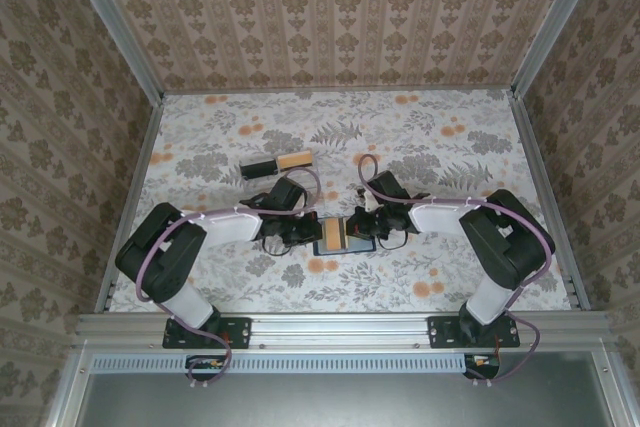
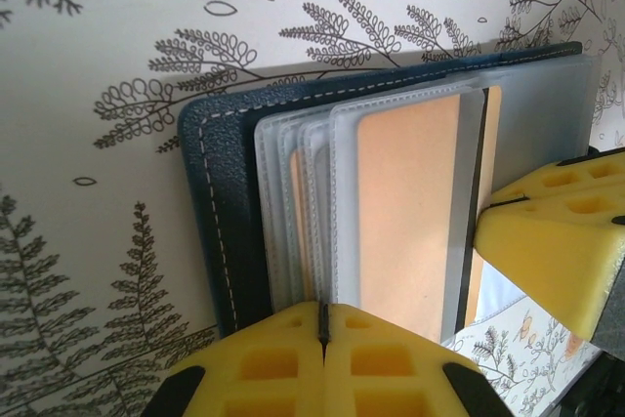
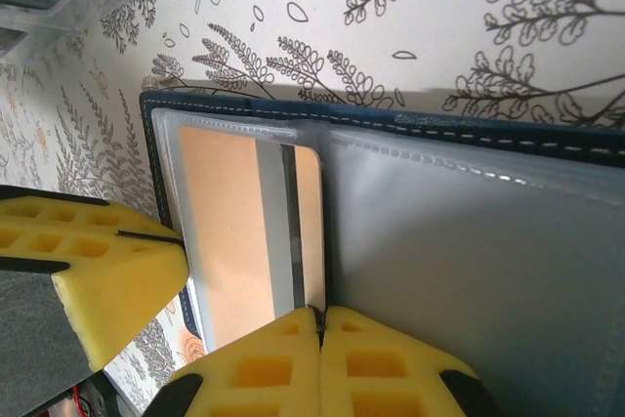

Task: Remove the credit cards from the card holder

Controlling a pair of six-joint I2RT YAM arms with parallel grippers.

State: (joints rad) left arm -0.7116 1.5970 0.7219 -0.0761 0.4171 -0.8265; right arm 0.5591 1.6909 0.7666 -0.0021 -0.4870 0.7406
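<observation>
You have the wallet open on the table, tan card in a clear sleeve, left gripper closed at its edge, right gripper closed likewise

The left arm and right arm share black joints, white shells, purple cables and yellow pocketed fingers.

I see a navy card holder with white stitching, a tan-orange card, and a fern-printed white tabletop dotted orange.
</observation>
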